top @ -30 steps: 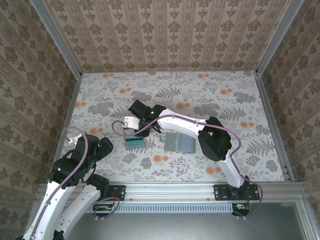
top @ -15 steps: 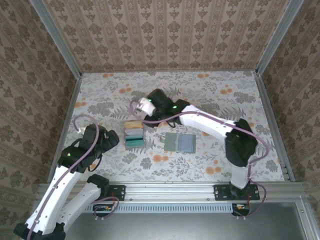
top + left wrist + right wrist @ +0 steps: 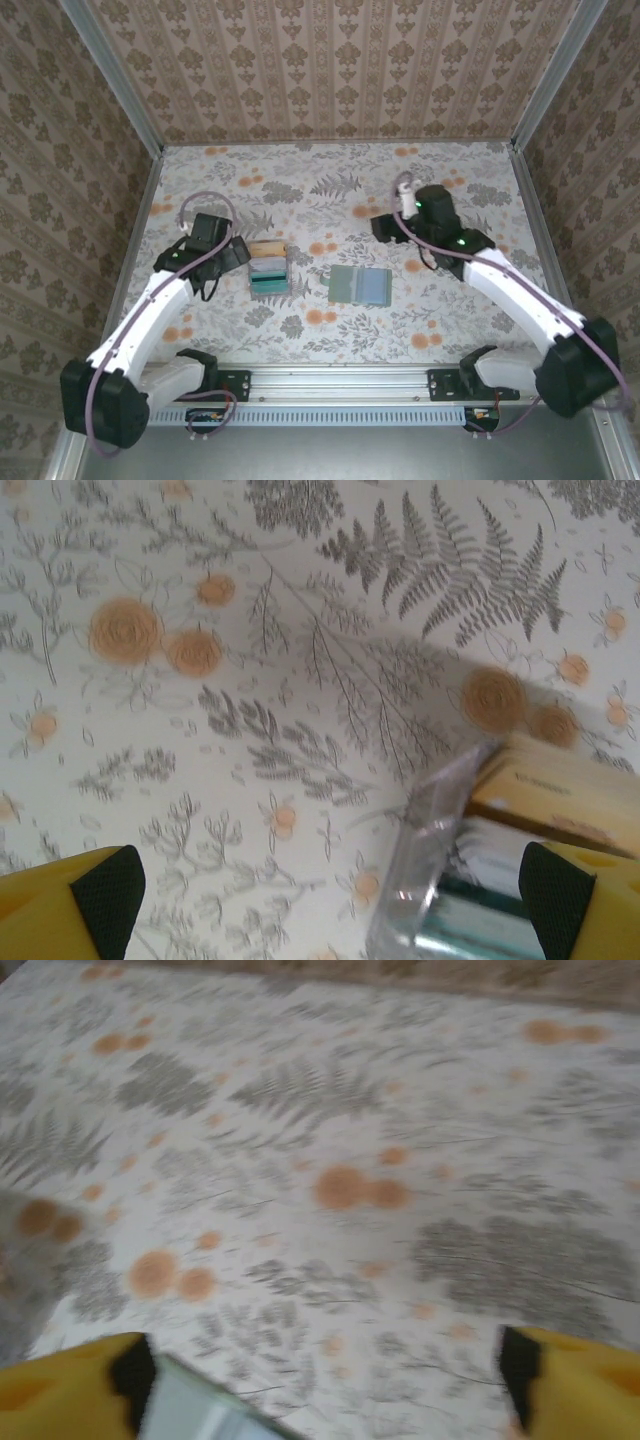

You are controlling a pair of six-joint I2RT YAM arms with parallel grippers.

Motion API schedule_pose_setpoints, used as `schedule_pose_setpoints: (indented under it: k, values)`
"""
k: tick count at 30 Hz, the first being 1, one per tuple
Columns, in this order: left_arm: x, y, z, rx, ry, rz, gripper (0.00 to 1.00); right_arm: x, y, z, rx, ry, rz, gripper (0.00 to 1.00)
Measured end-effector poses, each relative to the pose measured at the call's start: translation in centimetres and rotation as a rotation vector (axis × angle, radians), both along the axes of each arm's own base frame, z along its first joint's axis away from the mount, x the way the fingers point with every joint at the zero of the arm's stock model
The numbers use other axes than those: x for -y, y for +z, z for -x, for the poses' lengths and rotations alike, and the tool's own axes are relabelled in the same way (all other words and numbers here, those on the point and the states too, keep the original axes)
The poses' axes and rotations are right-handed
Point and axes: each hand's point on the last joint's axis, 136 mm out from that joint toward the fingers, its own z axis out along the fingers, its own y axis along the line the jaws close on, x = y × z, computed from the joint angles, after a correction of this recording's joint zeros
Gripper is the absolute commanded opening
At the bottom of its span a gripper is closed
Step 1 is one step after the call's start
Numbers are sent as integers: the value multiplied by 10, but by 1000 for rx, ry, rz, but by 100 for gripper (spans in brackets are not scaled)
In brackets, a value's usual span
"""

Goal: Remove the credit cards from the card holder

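Observation:
The credit cards (image 3: pixel 268 268) lie in a striped pile of beige, grey and teal left of the table's middle. The card holder (image 3: pixel 359 285) lies open and flat to their right, with a grey-green and a bluish panel. My left gripper (image 3: pixel 234 254) sits just left of the pile, open and holding nothing. In the left wrist view the credit cards (image 3: pixel 560 795) sit by the right finger, a clear plastic piece (image 3: pixel 428 855) along their left edge. My right gripper (image 3: pixel 384 228) hovers open behind the holder. The card holder (image 3: pixel 205 1412) shows one corner by the right gripper's left finger.
The floral tabletop (image 3: pixel 440 320) is boxed in by patterned walls on three sides, with metal rails (image 3: pixel 530 190) at the corners. Bare cloth lies in front of the card holder and along the back.
My right arm has swung away from the card pile to the back right. My left arm has reached forward from the near left corner to the pile's left side.

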Motion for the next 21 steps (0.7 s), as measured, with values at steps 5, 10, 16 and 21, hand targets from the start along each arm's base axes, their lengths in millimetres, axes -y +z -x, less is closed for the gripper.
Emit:
schedule_pose_setpoints:
  k: [5,10,16,21]
  values:
    - [-28,9,-30,102,53,-75,100,67,-3,18,80,-233,-6,100]
    - [-63,-4,-42,131,84,-217,100,116,-29,23,124,-432,81,100]
    - [-95,-35,-50,115,81,-325,100,152,-82,23,61,-575,194,100]
    - [-103,-58,-65,146,50,-361,100,171,-108,5,33,-646,222,100]
